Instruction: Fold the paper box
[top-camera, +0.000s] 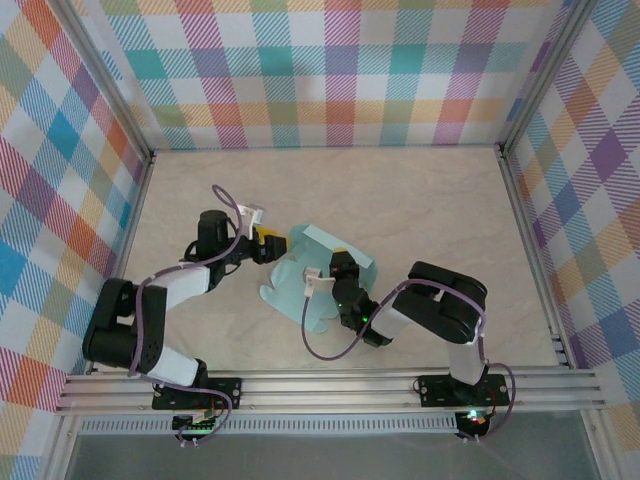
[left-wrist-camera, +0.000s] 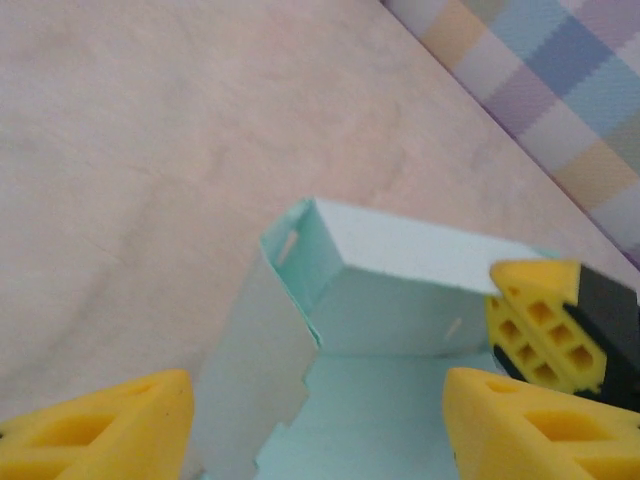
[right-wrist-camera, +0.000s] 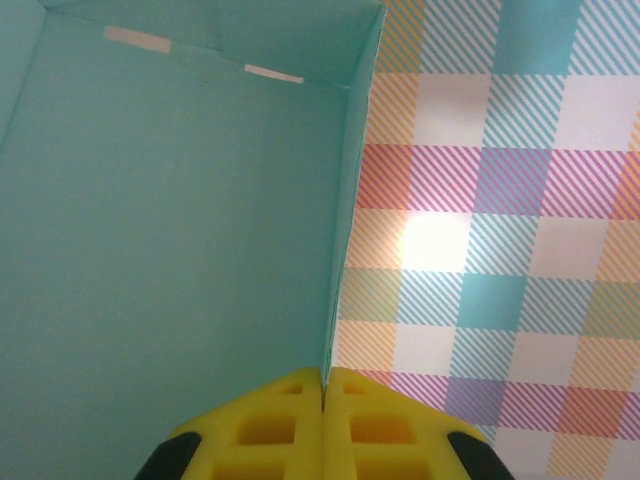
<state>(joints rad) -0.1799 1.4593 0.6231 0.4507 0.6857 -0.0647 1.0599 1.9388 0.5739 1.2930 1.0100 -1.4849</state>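
**Yellow fingertips pinch one wall upright; the side panel is next**

Yellow padded fingertips of the right gripper (right-wrist-camera: 323, 392) sit pressed together at the bottom of the right wrist view. The thin edge of one wall of the paper box (right-wrist-camera: 180, 250) runs straight down into the seam between them, so this gripper is clamped on the card. That wall stands upright and meets a second raised wall at a corner, where two small slots show near the top fold.

From above, the box lies near the middle of the table (top-camera: 430, 200), between the two arms. Its raised walls are on the far right side, and rounded flaps lie flat on the near left side.

The left gripper (left-wrist-camera: 318, 425) moves well above the table at the left edge of the box with its fingers well apart and nothing caught between them. A side panel with a notched edge rises between its fingers, nearer the left one. Whether the panel touches that finger cannot be told.

The step in hand looks like wall-raising: one corner is formed and braced, and the rest is unfolded. The task seems less than half done.

The next move likely calls for the left gripper to push or pinch the loose side panel upright and guide its tab toward a slot. The right gripper would need to hold steady meanwhile, since thin card can buckle or spring back.
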